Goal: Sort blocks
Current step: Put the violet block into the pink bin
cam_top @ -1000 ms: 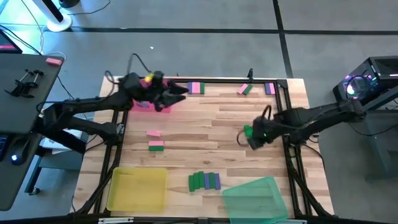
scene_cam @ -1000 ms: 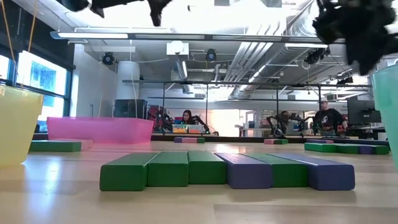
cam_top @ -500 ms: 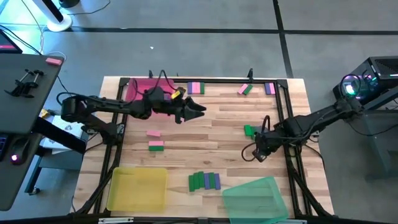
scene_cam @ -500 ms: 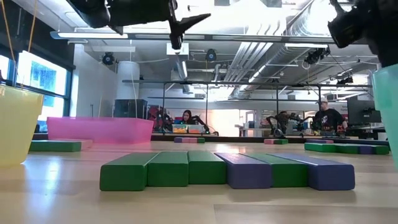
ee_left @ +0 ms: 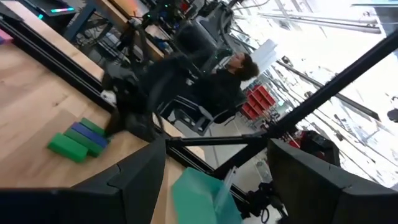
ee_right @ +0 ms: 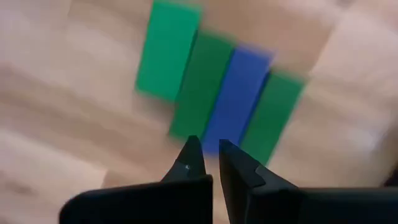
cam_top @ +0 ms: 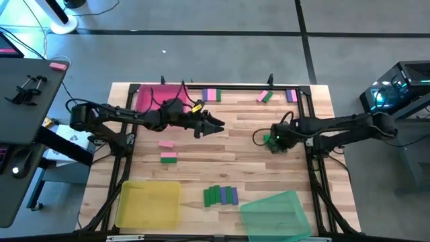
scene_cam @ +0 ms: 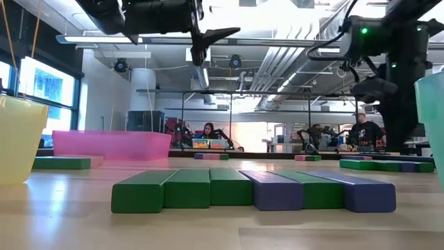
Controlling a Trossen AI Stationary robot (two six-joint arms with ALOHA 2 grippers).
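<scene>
My right gripper points down, shut, over a row of green blocks and one blue block near the table's right edge. My left gripper hangs open and level above the table's middle, holding nothing; it shows at the top of the low view. A second row of green and purple blocks lies near the front edge. Two pink blocks and one green block lie at the left. More blocks lie along the far edge. My right gripper has its shut fingertips over the blue block's near end, pointing down from above. Whether they touch the block I cannot tell.
A pink tray stands at the far left, a yellow tray at the near left and a green tray at the near right. A black frame runs along the table's sides. People sit in the room beyond.
My left gripper has moved from above the pink tray toward the table's middle and come lower, staying open. My right gripper swung toward the near edge, then returned toward the far edge and stands over the row of green and blue blocks.
</scene>
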